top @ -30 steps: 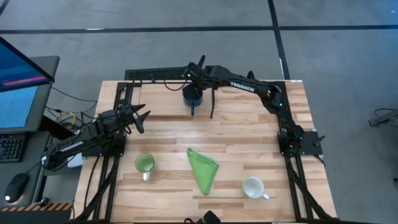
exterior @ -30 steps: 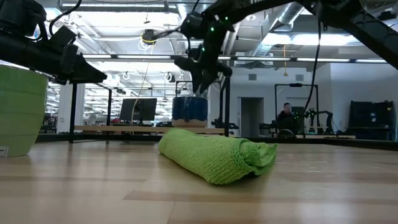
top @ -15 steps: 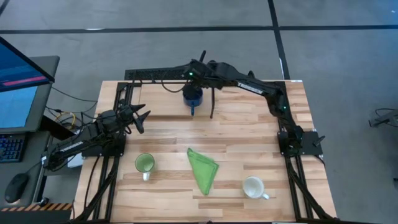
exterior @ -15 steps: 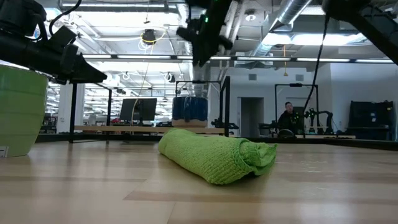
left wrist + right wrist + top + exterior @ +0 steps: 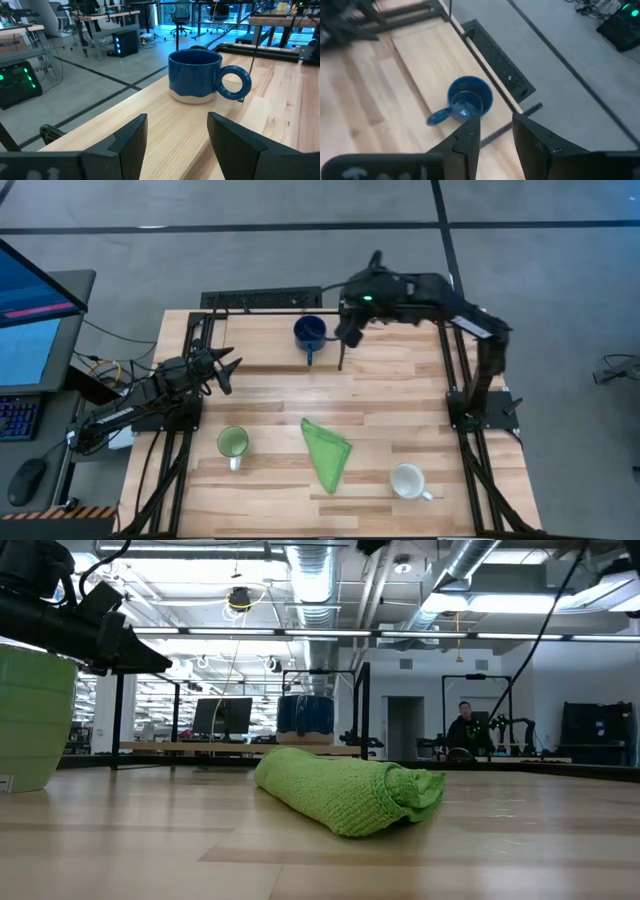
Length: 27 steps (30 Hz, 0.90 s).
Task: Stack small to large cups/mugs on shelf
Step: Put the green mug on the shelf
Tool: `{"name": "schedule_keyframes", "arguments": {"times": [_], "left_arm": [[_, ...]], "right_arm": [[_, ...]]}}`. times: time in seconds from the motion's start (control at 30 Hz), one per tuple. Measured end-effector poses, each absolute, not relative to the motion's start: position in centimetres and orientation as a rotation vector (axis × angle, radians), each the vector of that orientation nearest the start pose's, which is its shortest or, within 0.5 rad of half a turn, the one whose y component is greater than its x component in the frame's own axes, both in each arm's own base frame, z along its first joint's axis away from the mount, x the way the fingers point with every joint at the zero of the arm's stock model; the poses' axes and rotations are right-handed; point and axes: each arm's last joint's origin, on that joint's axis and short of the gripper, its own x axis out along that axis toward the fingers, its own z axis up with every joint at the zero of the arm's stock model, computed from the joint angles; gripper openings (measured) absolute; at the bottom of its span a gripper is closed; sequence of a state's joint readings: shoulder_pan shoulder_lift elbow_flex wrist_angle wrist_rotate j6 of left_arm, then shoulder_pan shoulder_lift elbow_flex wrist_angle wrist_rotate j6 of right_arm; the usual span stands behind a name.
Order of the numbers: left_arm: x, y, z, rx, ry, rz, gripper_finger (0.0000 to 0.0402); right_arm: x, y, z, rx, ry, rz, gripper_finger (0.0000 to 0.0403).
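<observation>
A dark blue mug [image 5: 309, 332] stands upright on its base on the shelf [image 5: 255, 300] at the table's far edge, its handle toward the near side. It also shows in the left wrist view [image 5: 195, 75] and the right wrist view [image 5: 469, 102]. My right gripper [image 5: 347, 332] hangs open high in the air, just right of the blue mug, with nothing between its fingers. The green mug [image 5: 233, 443] and the white mug [image 5: 408, 480] stand on the table near its front. My left gripper [image 5: 226, 370] waits open at the table's left, pointing at the blue mug.
A folded green cloth [image 5: 326, 452] lies between the green and white mugs, large in the low view [image 5: 345, 790]. Black upright rods of the shelf [image 5: 362, 710] stand around the blue mug. A person sits in the room behind the table [image 5: 462, 730].
My right gripper has risen from just above the blue mug and swung toward the table's right edge, leaving the top of the low view. The blue mug has stayed where it was on the shelf.
</observation>
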<state>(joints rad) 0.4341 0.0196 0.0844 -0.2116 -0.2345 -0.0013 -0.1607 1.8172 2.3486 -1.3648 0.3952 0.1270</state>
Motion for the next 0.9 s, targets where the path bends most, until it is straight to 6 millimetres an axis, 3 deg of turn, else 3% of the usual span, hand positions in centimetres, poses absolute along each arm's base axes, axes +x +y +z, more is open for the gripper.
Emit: {"name": "schedule_keyframes", "arguments": {"times": [0.13, 0.3, 0.47, 0.6, 0.9], "left_arm": [[8.0, 4.5, 17.0, -0.016, 0.148, 0.667, 0.0199], [8.0, 4.5, 17.0, -0.022, 0.146, 0.668, 0.0199], [8.1, 4.4, 17.0, -0.04, 0.141, 0.626, 0.0199], [8.2, 4.3, 17.0, -0.044, 0.141, 0.59, 0.0199], [8.2, 4.2, 17.0, -0.054, 0.14, 0.579, 0.0199]], "right_arm": [[29.8, -4.3, 48.2, 0.035, 0.776, -0.537, 0.0135], [28.0, -2.0, 48.4, 0.001, 0.845, -0.474, 0.0136], [27.9, 0.4, 47.3, -0.059, 0.924, -0.406, 0.0133], [27.1, 1.6, 46.2, -0.137, 0.935, -0.498, 0.0134], [23.1, 1.6, 42.3, -0.195, 0.844, -0.526, 0.013]]}}
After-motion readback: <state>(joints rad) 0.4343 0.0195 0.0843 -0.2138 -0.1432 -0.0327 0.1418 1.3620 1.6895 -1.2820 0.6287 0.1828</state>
